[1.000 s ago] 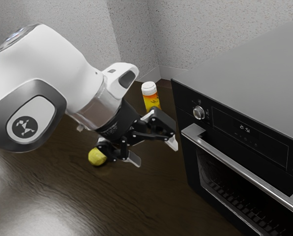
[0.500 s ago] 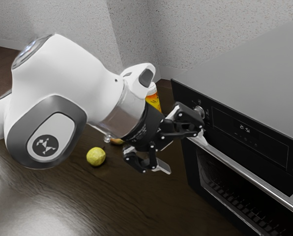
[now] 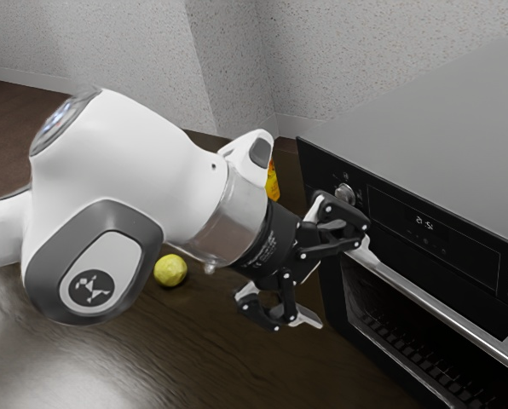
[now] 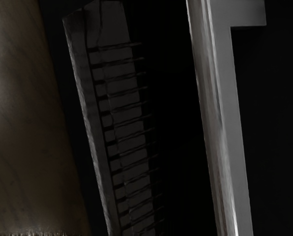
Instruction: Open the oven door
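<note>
Now: jaws wide | my gripper (image 3: 337,283) near the handle (image 3: 424,297) | best centre it between them, close squarely, ease the oven door (image 3: 407,336) along its arc

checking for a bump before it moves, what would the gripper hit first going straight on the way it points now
The gripper would probably meet the metal handle first, with its upper jaw; the oven door lies behind. Depth is unclear: that jaw may already touch the handle.
</note>
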Tool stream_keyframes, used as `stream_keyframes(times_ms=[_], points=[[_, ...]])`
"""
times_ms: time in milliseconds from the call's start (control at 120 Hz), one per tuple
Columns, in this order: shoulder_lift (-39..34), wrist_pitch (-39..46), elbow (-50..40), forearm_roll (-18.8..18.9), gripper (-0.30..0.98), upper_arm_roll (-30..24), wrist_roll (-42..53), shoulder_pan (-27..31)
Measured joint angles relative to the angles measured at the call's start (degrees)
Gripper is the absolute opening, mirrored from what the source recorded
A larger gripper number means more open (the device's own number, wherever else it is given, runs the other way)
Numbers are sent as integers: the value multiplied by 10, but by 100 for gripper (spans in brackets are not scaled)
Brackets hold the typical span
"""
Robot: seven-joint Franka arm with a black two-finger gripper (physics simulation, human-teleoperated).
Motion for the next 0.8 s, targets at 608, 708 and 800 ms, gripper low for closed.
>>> stream_keyframes(times_ms=[608,708,800], points=[[44,23,16,1,68,-2,-107,16],[41,25,10,-4,68,-11,-116,34],[37,27,1,-9,68,-21,-123,48]])
